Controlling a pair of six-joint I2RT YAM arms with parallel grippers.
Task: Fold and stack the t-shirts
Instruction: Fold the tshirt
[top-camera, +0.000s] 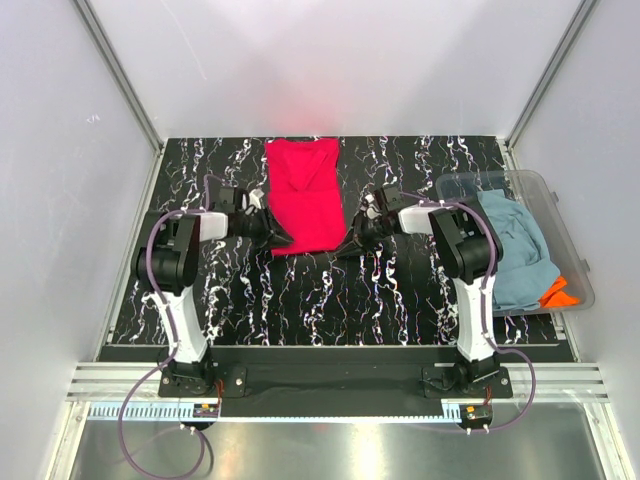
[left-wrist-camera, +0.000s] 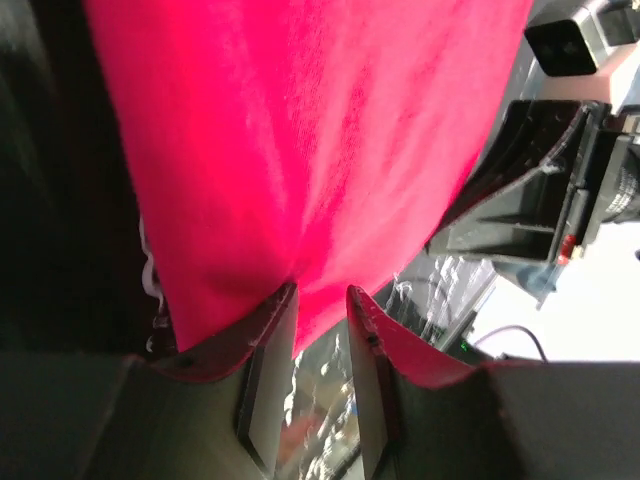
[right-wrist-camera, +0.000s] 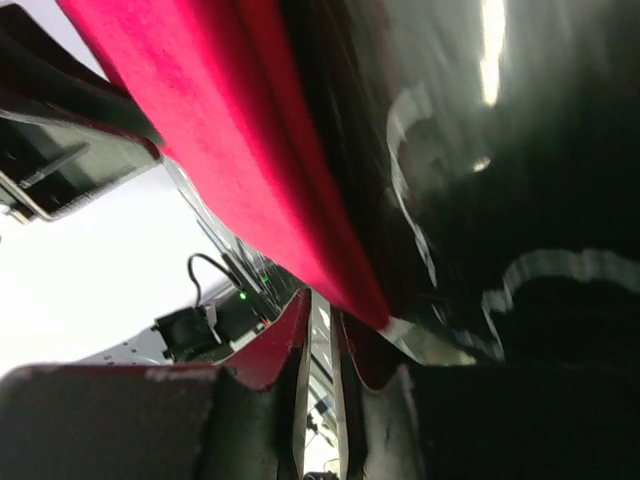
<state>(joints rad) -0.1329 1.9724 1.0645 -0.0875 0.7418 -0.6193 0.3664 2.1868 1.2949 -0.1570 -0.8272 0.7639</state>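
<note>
Crimson t-shirt (top-camera: 303, 195): near hem corners are close to the jaws of left gripper (left-wrist-camera: 320, 295) and right gripper (right-wrist-camera: 322, 308). Level, matched lifting is advised.

Marbled table (top-camera: 300, 300) bears red t-shirt (top-camera: 305, 195) — plus tub (top-camera: 575, 262).

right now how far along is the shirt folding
Done: the red shirt lies on the table as a narrow strip, so its sides look folded in. In hand: the left gripper and right gripper are at its near corners; the left is part open and does not pinch the hem, the right's grip is unclear. Left: the cross fold, then the grey-blue shirt and orange shirt, both crumpled in the tub. No stack yet.
</note>
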